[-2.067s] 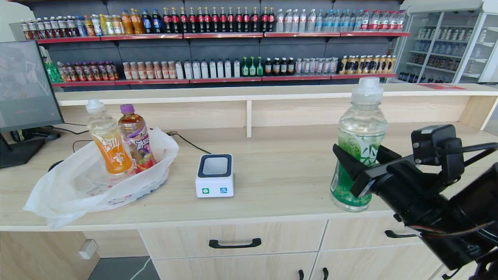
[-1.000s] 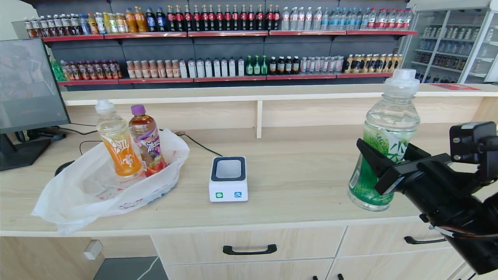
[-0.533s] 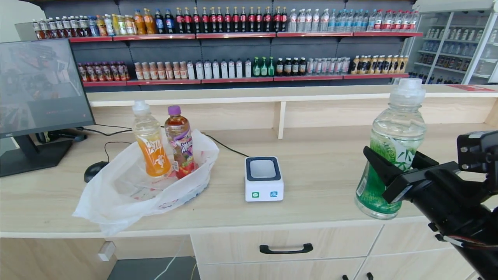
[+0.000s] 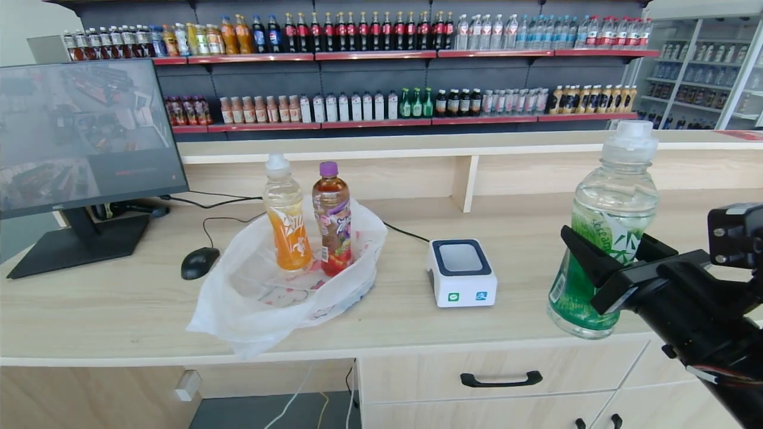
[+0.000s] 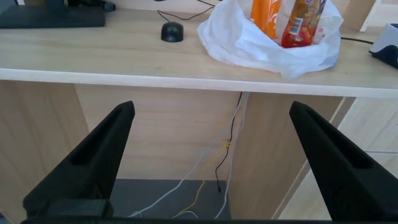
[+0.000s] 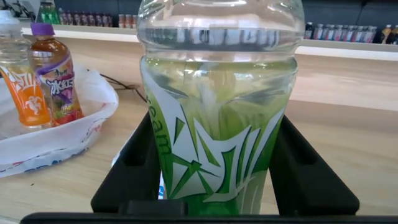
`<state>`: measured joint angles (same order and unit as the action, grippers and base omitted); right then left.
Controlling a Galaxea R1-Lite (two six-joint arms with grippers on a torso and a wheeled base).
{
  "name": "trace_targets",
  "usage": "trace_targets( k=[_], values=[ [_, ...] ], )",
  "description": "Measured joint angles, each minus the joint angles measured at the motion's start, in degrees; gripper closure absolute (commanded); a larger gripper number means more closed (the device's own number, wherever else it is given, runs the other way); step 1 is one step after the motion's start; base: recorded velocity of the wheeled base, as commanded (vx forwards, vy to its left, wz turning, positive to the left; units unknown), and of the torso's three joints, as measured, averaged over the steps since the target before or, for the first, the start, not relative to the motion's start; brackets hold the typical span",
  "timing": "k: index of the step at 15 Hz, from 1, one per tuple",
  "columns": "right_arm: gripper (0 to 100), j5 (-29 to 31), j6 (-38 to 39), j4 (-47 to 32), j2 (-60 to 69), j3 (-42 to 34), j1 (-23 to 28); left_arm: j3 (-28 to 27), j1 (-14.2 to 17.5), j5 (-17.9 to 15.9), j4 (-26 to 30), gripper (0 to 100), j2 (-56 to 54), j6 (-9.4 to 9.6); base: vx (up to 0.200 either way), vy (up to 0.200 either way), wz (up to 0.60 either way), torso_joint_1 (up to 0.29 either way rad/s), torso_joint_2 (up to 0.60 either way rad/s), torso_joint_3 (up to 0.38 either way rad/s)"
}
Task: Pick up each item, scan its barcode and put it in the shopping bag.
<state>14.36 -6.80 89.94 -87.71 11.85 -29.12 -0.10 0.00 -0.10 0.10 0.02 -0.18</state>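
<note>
At the right of the head view, the right gripper (image 4: 608, 250) is clamped around the middle of a clear bottle with a green label (image 4: 614, 196), one finger on each side of it. The bottle stands upright, its base at the front edge of the wooden surface (image 4: 119, 310); whether it touches the wood I cannot tell. Left of it, near the middle of the frame, sits the white barcode scanner (image 4: 462, 274), window facing up. Further left, the white shopping bag (image 4: 256, 298) lies open with an orange drink bottle (image 4: 287, 226) and a purple-capped bottle (image 4: 334, 226) standing upright inside, side by side. A black mouse (image 4: 199, 263) and a monitor (image 4: 83, 131) occupy the left side. The left gripper (image 5: 217, 155) is spread wide and empty, low in front of the surface's edge.
</note>
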Motion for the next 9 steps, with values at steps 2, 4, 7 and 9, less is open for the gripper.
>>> trace_targets(
  k=[2, 4, 7, 9],
  values=[
    [100, 0.0, -0.1, 0.0, 0.1, 0.1, -0.1, 0.0, 0.0, 0.0, 0.0, 0, 0.0, 0.02, 0.0, 0.0, 0.0, 0.0, 0.0, 0.0],
    [100, -0.3, -0.3, 0.0, 0.0, 0.7, -0.5, 0.0, 0.0, 0.0, 0.0, 0, 0.0, 0.02, 0.0, 0.0, 0.0, 0.0, 0.0, 0.0],
    [100, -3.5, -2.4, 0.0, -0.7, 2.4, -0.9, 0.0, 0.0, 0.0, 0.0, 0, 0.0, 0.0, 0.0, 0.0, 0.0, 0.0, 0.0, 0.0],
    [100, -8.6, -5.1, 0.1, -1.5, 3.4, -0.5, 0.0, 0.0, 0.0, 0.0, 0, 0.0, -0.02, 0.0, 0.0, 0.0, 0.0, 0.0, 0.0]
  ],
)
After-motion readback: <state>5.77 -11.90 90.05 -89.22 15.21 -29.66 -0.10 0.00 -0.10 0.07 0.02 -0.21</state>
